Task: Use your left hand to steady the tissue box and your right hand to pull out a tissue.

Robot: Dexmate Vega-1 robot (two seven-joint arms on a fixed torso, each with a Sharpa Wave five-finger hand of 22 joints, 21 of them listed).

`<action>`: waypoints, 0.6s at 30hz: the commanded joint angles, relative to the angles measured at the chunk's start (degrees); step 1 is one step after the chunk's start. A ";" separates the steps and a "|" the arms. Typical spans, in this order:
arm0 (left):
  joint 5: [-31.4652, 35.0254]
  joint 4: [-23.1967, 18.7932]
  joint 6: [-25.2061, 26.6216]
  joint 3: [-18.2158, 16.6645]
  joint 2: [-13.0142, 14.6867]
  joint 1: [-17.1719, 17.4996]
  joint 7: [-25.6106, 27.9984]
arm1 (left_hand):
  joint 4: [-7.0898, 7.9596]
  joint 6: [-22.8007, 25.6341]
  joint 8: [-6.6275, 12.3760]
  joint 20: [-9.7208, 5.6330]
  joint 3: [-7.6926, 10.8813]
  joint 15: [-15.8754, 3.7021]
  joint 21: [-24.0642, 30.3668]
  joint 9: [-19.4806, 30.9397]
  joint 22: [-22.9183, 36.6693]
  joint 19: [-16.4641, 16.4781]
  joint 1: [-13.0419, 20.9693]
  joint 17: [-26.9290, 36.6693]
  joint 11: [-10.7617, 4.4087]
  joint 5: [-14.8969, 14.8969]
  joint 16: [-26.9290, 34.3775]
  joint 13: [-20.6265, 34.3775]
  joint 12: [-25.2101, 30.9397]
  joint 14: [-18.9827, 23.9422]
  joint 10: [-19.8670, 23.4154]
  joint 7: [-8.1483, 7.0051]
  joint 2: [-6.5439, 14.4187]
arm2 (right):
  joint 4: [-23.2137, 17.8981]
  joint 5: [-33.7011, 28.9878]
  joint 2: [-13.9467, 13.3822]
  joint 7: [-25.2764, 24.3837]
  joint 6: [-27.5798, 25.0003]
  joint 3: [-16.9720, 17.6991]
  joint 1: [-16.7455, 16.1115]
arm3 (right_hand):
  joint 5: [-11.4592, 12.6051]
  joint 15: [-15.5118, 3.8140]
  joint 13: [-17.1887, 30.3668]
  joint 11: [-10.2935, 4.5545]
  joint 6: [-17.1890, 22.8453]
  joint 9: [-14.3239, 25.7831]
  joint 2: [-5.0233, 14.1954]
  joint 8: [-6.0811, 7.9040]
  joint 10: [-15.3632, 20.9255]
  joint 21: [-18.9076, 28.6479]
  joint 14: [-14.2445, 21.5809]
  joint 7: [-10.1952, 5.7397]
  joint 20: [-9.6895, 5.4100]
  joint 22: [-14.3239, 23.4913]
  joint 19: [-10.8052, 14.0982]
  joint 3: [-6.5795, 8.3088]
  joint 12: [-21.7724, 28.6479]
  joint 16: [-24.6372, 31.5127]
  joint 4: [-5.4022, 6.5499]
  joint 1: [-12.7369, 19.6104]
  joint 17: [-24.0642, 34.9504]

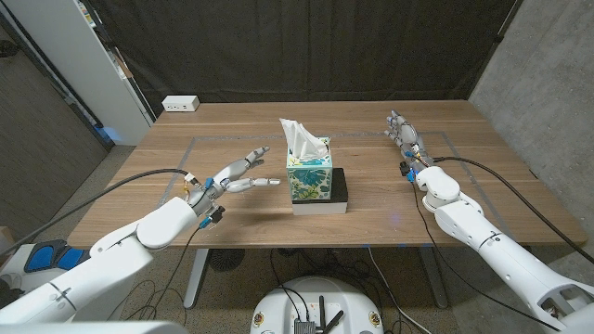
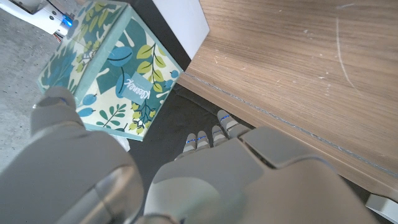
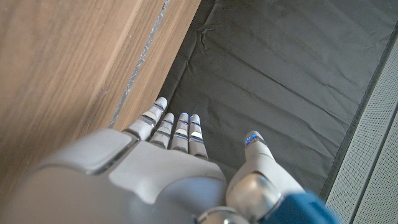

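The tissue box [image 1: 309, 175], teal with a leaf print, stands near the middle of the worktop [image 1: 232, 223] on a low block [image 1: 338, 197] with a black top and white sides. A white tissue [image 1: 299, 137] stands up from its slot.

The left hand [image 1: 234, 176] hovers just beside the box on the side toward the worktop's left edge, fingers spread and reaching at it, holding nothing. Whether a fingertip already touches the box wall is hard to tell from the head view; the left wrist view suggests a small gap. The right hand [image 1: 403, 132] waits well apart, near the far right corner, fingers loosely extended and apart, also holding nothing.

Neither step looks begun, so the risks lie ahead. The box is light and perched on a raised block, so a sideways push from the left hand, with nothing bracing the opposite side, could slide it off the block or tip it. If the right hand pulls before the box is firmly pressed down, the whole box may lift with the tissue. A steep, fast pull could also tear the tissue.
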 commanded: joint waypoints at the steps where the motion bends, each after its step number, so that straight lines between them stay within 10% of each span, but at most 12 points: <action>1: -1.88 1.73 -1.13 4.69 0.88 -6.43 -5.05 | -0.21 -11.69 0.49 0.19 -0.71 -0.21 0.48 0.07 0.10 1.10 1.38 0.04 -0.60 0.56 0.41 -0.03 0.51 -3.27 -7.79 -0.45 0.07 | -1.71 -0.98 -0.76 -0.90 0.12 0.41 -1.19 | -0.14 0.50 0.08 0.31 0.24 0.18 0.40 0.16 0.40 0.05 0.34 0.34 0.33 0.12 0.16 0.16 0.13 0.09 -0.23 -0.30 -0.06; 18: -2.91 5.28 -4.01 10.18 -0.96 -13.44 -9.10 | -0.19 -8.52 0.98 0.04 -1.74 -0.57 0.56 0.11 0.11 3.44 3.31 0.03 -0.63 0.88 0.25 -0.06 0.51 -0.70 -4.95 -1.68 0.46 | -4.14 -2.62 -1.98 -2.06 0.54 1.00 -3.13 | -0.15 0.45 0.08 0.26 0.24 0.18 0.34 0.14 0.41 0.03 0.29 0.39 0.41 0.11 0.20 0.07 0.10 0.05 -0.47 -0.36 -0.19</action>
